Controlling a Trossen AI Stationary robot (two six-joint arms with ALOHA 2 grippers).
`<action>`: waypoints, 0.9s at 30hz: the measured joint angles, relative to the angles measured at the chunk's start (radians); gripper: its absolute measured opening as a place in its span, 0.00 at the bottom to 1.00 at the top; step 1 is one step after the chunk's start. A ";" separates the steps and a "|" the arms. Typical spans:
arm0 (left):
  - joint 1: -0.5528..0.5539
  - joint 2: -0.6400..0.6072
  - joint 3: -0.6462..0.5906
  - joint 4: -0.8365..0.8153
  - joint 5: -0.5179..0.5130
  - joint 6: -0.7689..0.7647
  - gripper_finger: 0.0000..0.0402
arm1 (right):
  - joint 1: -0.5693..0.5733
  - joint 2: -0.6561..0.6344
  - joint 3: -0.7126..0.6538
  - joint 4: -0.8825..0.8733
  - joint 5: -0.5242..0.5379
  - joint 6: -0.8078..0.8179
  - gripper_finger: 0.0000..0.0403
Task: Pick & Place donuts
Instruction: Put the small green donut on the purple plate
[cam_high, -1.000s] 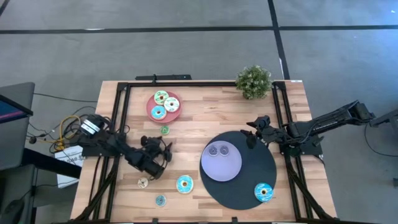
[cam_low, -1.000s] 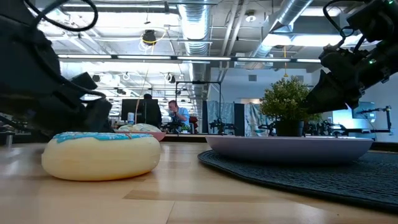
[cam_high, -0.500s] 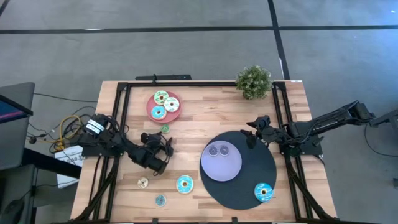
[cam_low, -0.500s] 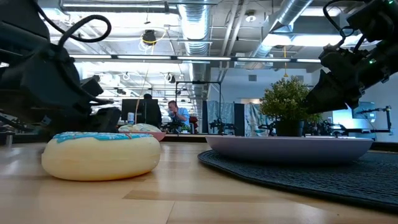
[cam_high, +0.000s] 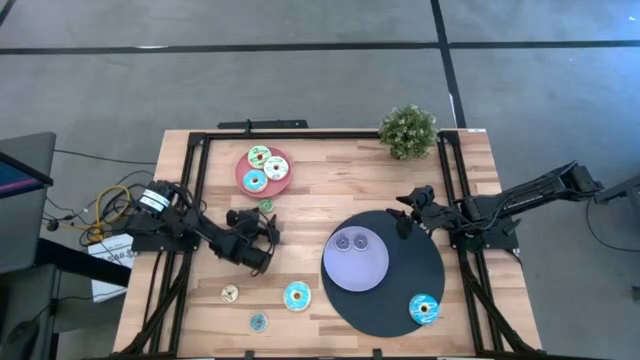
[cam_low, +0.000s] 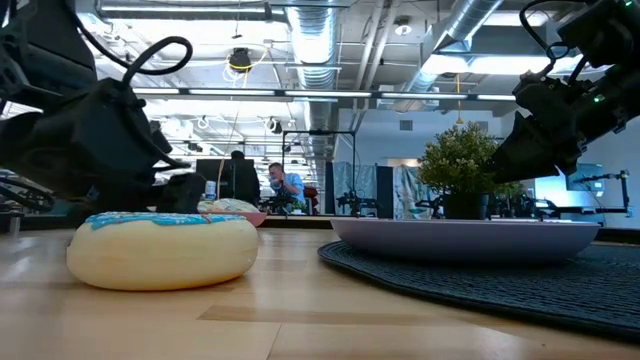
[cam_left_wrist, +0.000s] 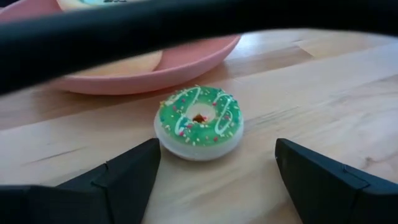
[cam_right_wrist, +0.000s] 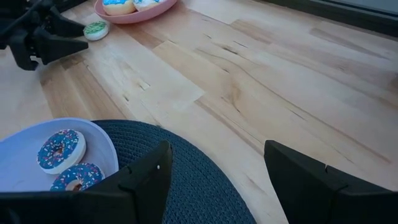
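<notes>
Robotics lab/open workshop: exposed ceiling ducts, strip lights, monitors & person at desk at 12 o'clock beyond wooden bench.

Pale smooth wooden table, woven-looking dark mat, perhaps glossy plastic donut.

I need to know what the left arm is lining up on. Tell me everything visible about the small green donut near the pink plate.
The small green donut is a toy ring with green icing, white drizzle, coloured sprinkles and a cream, plastic-looking base. It lies flat on the wooden table, just outside the pink plate, apart from its rim. The left gripper is open in front of it, fingers on either side, not touching.
</notes>
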 joint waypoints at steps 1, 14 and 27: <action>0.004 0.000 0.000 0.004 0.000 0.009 0.79 | 0.000 0.000 0.000 0.000 0.000 0.000 0.61; 0.041 0.000 -0.001 0.030 0.005 0.088 0.79 | 0.000 0.000 0.000 0.000 0.000 0.000 0.61; 0.042 0.001 0.001 0.047 0.004 0.082 0.72 | 0.000 0.000 0.000 0.000 -0.001 0.001 0.61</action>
